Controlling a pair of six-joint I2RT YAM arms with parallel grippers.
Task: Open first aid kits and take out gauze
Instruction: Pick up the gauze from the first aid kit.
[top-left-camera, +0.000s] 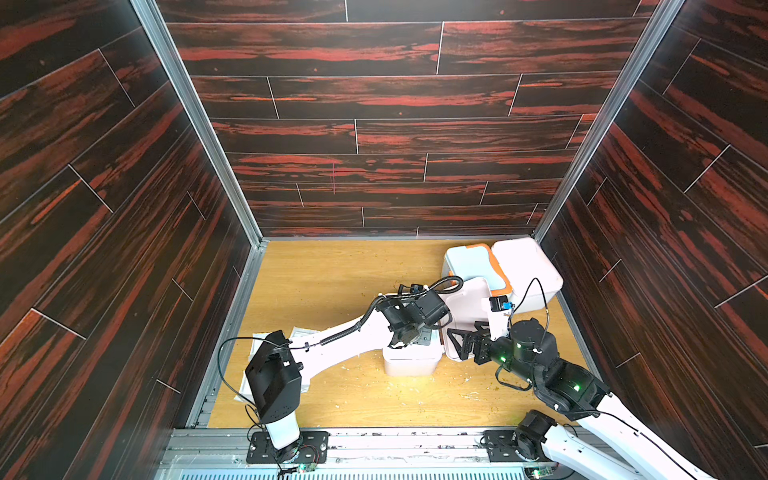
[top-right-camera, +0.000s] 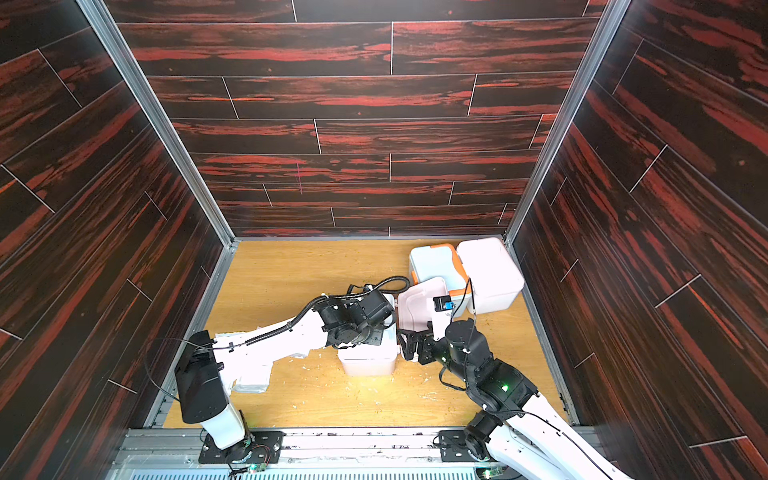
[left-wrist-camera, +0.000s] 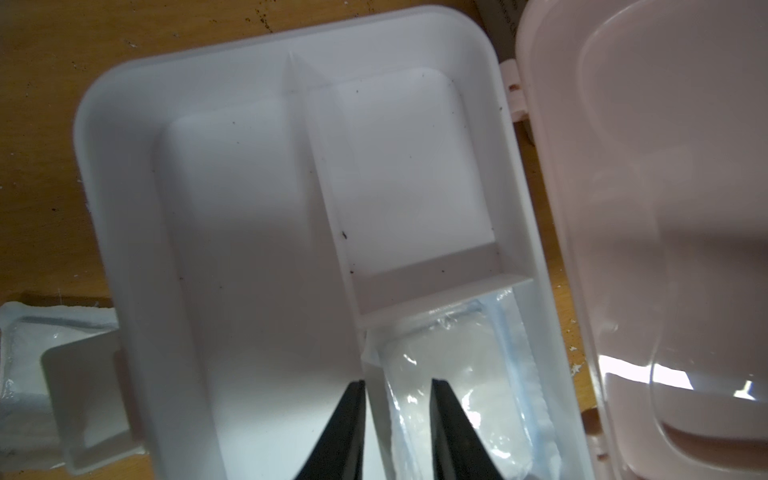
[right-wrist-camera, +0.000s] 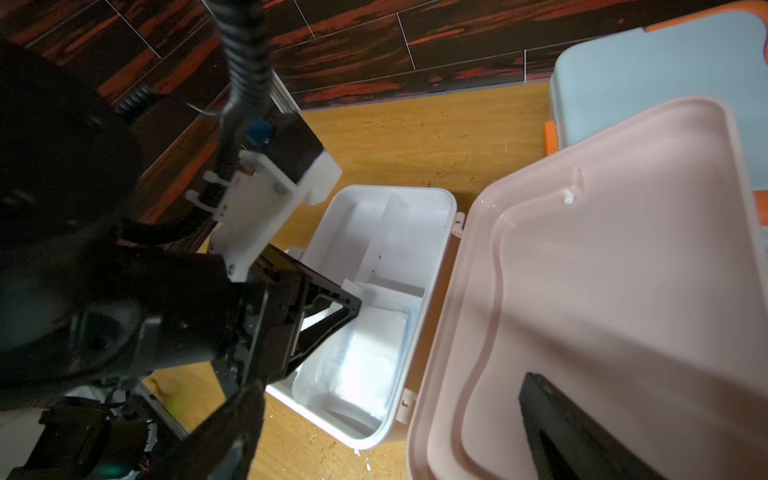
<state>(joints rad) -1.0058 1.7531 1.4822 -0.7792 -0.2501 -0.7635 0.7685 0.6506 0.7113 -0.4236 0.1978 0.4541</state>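
Left wrist view: taking gauze, left pincer (left-wrist-camera: 397, 382) in the open kit (left-wrist-camera: 104, 187), jaws narrow astride a gauze packet (left-wrist-camera: 457, 374) in its end compartment, grip unconfirmed; right pincer (top-left-camera: 457, 345) gaping by the lid (top-left-camera: 463, 297); next, clamp and lift.

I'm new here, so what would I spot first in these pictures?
A white first aid kit sits open mid-table, its pink lid flung back. The left claw reaches inside, fingers either side of a gauze packet's edge. A blue kit with orange trim stands in the back corner.
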